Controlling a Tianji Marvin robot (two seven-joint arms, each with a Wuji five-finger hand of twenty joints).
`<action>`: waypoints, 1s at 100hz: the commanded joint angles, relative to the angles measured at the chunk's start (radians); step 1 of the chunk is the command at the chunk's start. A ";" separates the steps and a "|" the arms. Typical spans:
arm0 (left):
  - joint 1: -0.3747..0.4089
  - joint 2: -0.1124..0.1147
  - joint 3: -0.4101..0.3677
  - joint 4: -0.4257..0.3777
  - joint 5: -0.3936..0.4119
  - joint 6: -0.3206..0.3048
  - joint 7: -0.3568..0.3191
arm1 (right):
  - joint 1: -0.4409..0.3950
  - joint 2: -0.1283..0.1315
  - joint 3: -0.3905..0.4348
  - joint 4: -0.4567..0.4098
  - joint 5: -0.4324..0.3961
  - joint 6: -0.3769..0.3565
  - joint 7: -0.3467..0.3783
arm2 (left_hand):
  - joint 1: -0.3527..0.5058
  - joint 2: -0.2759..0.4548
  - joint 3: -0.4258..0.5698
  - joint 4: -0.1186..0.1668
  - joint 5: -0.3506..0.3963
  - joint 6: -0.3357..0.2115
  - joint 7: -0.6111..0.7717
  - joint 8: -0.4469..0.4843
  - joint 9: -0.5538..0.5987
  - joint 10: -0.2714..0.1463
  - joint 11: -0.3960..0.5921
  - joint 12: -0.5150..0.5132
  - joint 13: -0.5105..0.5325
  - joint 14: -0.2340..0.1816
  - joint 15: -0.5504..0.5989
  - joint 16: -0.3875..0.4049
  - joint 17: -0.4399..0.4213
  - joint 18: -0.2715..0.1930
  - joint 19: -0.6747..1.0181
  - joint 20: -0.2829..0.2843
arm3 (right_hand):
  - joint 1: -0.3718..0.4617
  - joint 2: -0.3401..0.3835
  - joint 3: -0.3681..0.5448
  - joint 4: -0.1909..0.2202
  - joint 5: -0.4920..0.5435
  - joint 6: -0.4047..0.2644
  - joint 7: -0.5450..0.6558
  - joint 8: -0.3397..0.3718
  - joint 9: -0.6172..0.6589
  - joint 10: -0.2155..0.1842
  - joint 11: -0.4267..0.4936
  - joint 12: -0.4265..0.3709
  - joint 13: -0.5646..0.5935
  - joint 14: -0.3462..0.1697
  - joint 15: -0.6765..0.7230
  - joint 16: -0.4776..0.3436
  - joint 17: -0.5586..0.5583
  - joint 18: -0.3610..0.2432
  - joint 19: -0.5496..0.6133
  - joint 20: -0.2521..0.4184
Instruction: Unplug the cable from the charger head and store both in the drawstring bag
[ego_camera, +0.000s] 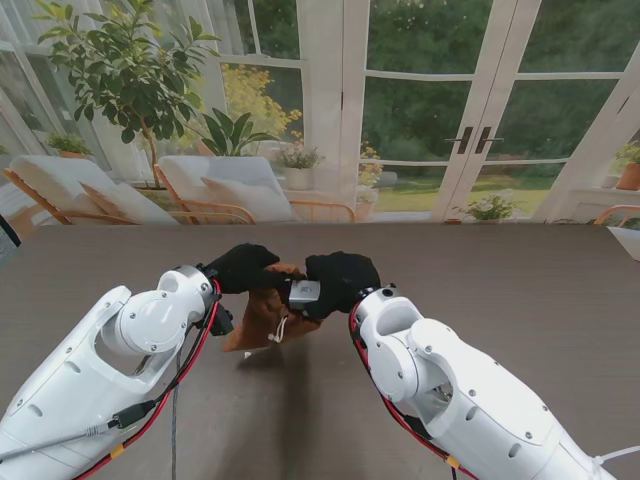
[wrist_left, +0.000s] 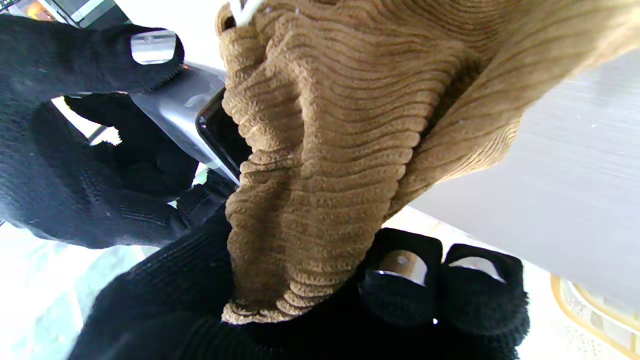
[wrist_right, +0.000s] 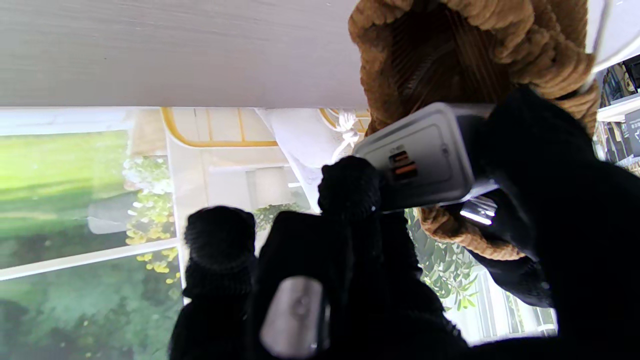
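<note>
Right robot hand, black-gloved, centre of the stand view: fingers closed around the charger head, a pale grey block with two orange-lined ports on its exposed face, visible in the right wrist view; no cable seen in those ports. Left robot hand, black-gloved, just left of centre: fingers pinched on the gathered rim of the drawstring bag, brown corduroy, which hangs from the grip in the air above the desk. Charger head sits at the mouth of the bag, touching the fabric; in the left wrist view its far end is hidden behind the ribbed cloth. White drawstring dangles at the bag's lower part, centre of the stand view. Cable: cannot be made out in any view. Desk: dark brown, wood-grained. Background, upper half of the stand view: glass doors, potted plants, cushioned lounge chairs.
</note>
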 joint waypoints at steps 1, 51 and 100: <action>0.000 -0.001 0.000 -0.005 -0.011 -0.004 -0.022 | 0.004 0.000 -0.004 0.002 -0.005 0.007 0.018 | 0.009 0.053 0.017 -0.025 0.008 0.073 0.006 0.002 0.010 -0.005 0.009 0.000 0.021 -0.041 0.026 0.005 0.008 0.012 0.059 -0.001 | 0.124 0.143 0.102 0.051 0.140 -0.087 0.272 0.091 0.071 0.017 0.026 0.012 -0.001 -0.070 0.051 0.019 0.472 -0.030 0.057 0.034; -0.036 -0.011 0.043 0.016 -0.065 0.000 -0.011 | -0.001 -0.001 -0.042 -0.033 -0.050 0.098 0.026 | 0.004 0.051 0.029 -0.029 0.016 0.074 0.008 0.001 0.028 -0.008 0.008 -0.007 0.047 -0.037 0.025 -0.002 0.034 0.030 0.070 0.000 | 0.128 0.117 0.102 0.045 0.161 -0.047 0.274 0.084 0.102 0.030 0.017 -0.005 -0.001 -0.080 0.072 0.031 0.480 -0.033 0.087 0.038; -0.093 -0.032 0.121 0.050 -0.114 0.031 0.026 | 0.000 -0.003 -0.078 -0.060 -0.102 0.233 0.035 | 0.005 0.050 0.037 -0.033 0.020 0.077 0.005 -0.002 0.035 -0.005 0.005 -0.012 0.057 -0.032 0.023 -0.010 0.048 0.044 0.076 -0.014 | 0.127 -0.008 0.150 0.053 0.217 -0.008 0.282 0.045 0.172 0.047 -0.025 -0.042 0.000 -0.112 0.082 0.050 0.488 -0.048 0.126 0.032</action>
